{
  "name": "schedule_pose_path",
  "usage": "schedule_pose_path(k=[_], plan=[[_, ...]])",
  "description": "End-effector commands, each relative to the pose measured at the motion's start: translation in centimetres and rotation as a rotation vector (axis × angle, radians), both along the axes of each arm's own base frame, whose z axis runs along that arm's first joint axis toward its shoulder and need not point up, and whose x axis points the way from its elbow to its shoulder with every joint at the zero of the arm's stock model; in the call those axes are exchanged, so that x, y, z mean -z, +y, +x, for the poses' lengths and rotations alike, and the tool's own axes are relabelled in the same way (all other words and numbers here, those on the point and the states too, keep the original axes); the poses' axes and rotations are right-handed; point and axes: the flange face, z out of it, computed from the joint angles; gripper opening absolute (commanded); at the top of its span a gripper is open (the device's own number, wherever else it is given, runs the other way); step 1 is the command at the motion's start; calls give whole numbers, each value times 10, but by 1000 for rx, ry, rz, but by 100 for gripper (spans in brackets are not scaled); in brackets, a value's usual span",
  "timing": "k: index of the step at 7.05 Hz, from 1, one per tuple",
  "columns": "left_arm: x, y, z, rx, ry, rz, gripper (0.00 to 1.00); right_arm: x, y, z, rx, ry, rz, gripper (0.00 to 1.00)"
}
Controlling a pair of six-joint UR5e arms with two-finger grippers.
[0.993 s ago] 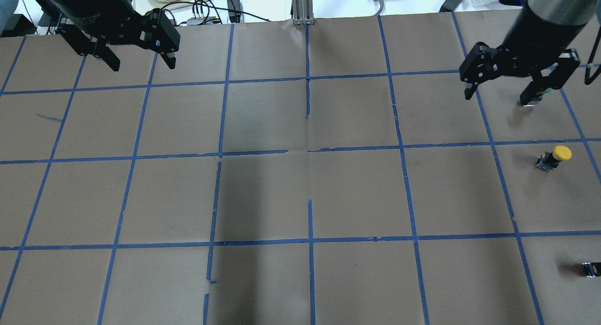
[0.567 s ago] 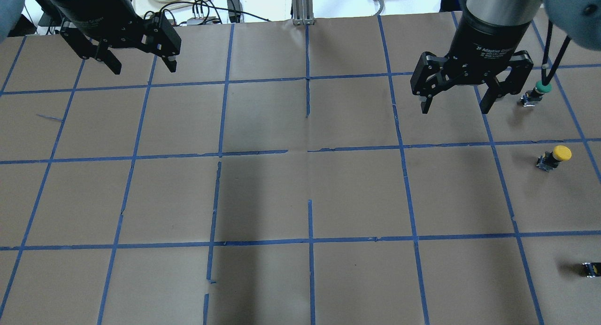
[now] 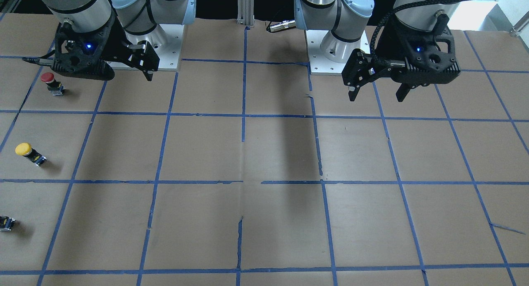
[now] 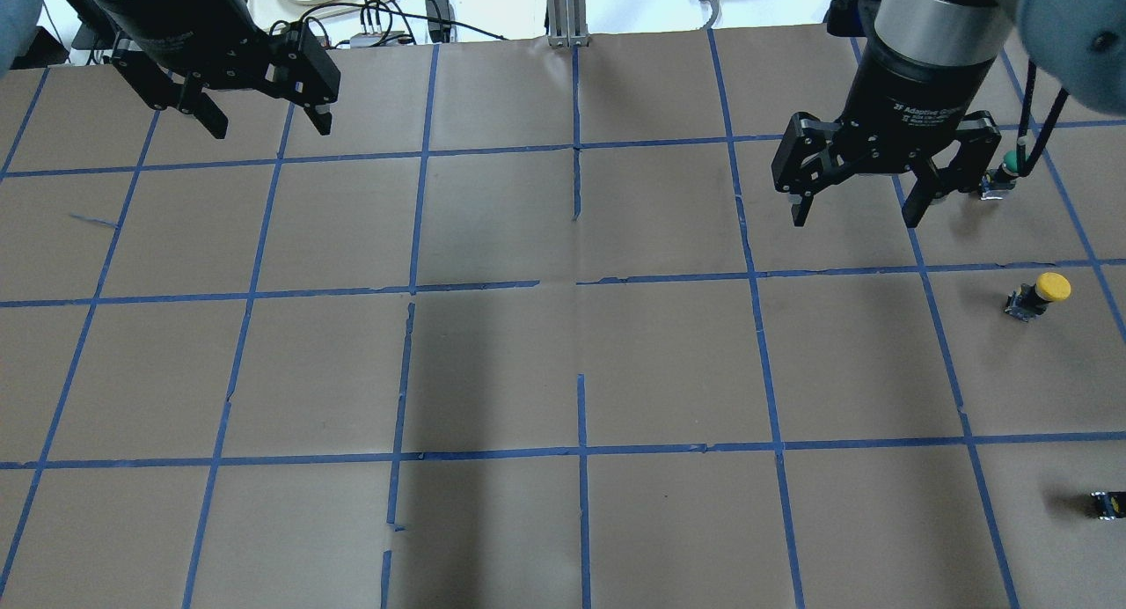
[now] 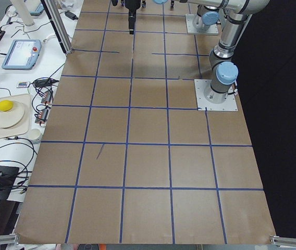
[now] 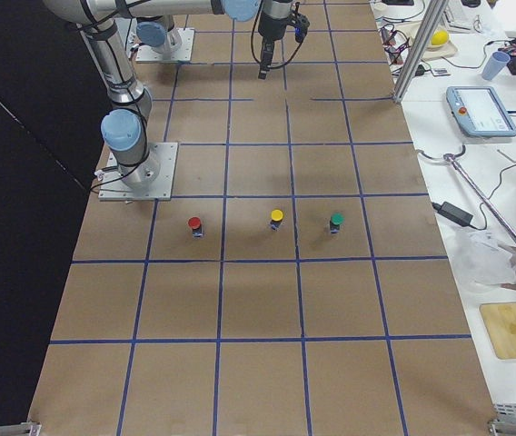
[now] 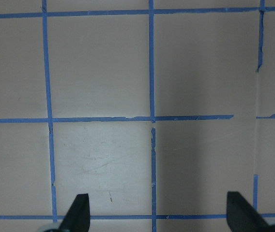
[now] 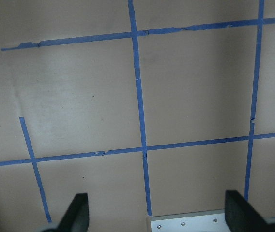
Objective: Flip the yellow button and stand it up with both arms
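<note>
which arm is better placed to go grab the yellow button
The right. The yellow button sits on the robot's right side of the table, and the right gripper hangs open close to it. The left gripper, also open, is across the table on the other side.

You have soft, even light from above on the brown worktop (image 4: 669, 363), and the blue tape lines (image 4: 581, 451) read crisply. A broad, soft-edged dim band runs down its middle in the overhead view, and the front-facing view shows a similar one near the centre. There the yellow button (image 3: 23, 149) throws a small, faint shadow to its right. Beyond the worktop's far edge the overhead picture burns out to white, and the right arm's joint cap (image 4: 1078, 28) sits out of focus in the corner. In the left wrist view the paper is paler lower left and dimmer to the right. Both side views fall to black beside the worktop.
</note>
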Motion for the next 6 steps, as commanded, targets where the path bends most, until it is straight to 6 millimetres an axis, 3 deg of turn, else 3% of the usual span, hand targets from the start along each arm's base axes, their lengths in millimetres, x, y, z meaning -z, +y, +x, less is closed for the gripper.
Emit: schedule_pose_path(k=[1, 6], plan=[[5, 4, -4, 9, -1, 23, 100, -1, 1, -16, 35, 3, 2, 100], [20, 13, -4, 13, -1, 86, 100, -5, 1, -21, 40, -5, -12, 100]])
